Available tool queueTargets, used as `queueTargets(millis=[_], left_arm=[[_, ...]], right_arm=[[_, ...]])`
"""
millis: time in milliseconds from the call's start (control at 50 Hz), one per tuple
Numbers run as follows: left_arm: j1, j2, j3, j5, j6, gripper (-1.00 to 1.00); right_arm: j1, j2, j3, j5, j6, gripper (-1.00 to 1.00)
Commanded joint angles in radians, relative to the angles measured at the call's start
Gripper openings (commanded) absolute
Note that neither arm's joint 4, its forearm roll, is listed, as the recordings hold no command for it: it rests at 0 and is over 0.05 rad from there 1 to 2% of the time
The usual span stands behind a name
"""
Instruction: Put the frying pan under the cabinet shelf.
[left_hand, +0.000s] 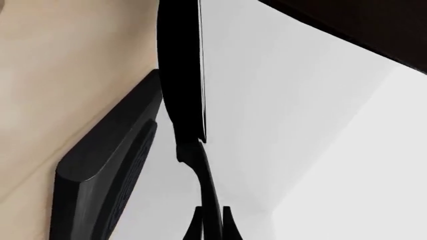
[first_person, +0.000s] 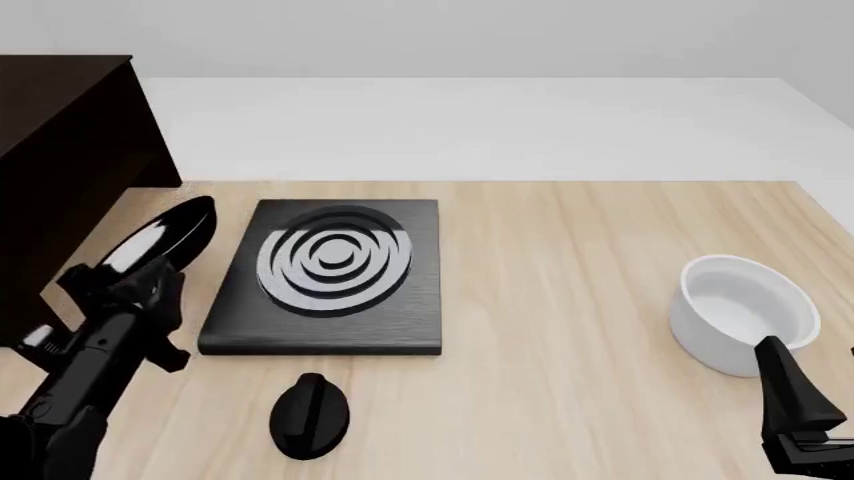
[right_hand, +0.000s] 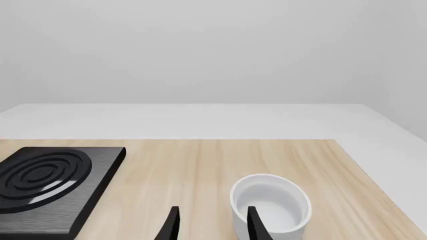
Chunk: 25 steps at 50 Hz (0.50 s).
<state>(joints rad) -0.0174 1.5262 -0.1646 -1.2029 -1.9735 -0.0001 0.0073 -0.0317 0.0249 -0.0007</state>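
Carry step: left gripper (first_person: 150, 268) jaws clamped the small glossy black frying pan (first_person: 171, 232) by its handle, tilted on edge, held just beside the dark brown wooden cabinet shelf (first_person: 60, 165). Next likely: level it, slide under. Right gripper (right_hand: 210, 222) jaws stood apart, idle.

Dark cabinet (first_person: 60, 170) filling the upper left of the front view, its boxy side standing as a wall at the table's left edge. Narrow lane between cabinet and stove plate (first_person: 331, 275), taken up by the left gripper (first_person: 134, 285) and the tilted pan (first_person: 167, 235) clamped in it. Knob (first_person: 310, 413) low and left of centre, just below the plate. Broad bare wood across the middle. Bowl (first_person: 742, 312) at right, right gripper (first_person: 801, 405) just below it.
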Motion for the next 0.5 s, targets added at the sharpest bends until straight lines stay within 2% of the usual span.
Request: queueTargets(millis=[20, 180, 220, 240, 280, 300, 400, 480, 500], left_arm=[[0.02, 0.064, -0.062, -0.017, -0.024, -1.0], [0.074, 0.145, -0.105, -0.017, -0.008, -1.0], [0.085, 0.178, -0.124, -0.017, -0.024, -1.0], [0.111, 0.199, -0.142, -0.017, 0.0, -1.0], [0.111, 0.215, -0.155, -0.017, -0.018, -1.0], [0.141, 0.228, -0.164, -0.017, 0.008, -1.0], [0.156, 0.284, -0.191, -0.017, -0.012, -1.0], [0.192, 0.332, -0.221, -0.017, 0.016, -1.0], [0.188, 0.358, -0.231, -0.017, -0.001, -1.0]], right_arm=[[0.0, 0.0, 0.0, 0.0, 0.0, 1.0], [0.0, 0.0, 0.0, 0.0, 0.0, 1.0], [0.0, 0.0, 0.0, 0.0, 0.0, 1.0], [0.0, 0.0, 0.0, 0.0, 0.0, 1.0], [0.0, 0.0, 0.0, 0.0, 0.0, 1.0], [0.0, 0.0, 0.0, 0.0, 0.0, 1.0], [0.0, 0.0, 0.0, 0.0, 0.0, 1.0], [0.0, 0.0, 0.0, 0.0, 0.0, 1.0], [0.0, 0.0, 0.0, 0.0, 0.0, 1.0]])
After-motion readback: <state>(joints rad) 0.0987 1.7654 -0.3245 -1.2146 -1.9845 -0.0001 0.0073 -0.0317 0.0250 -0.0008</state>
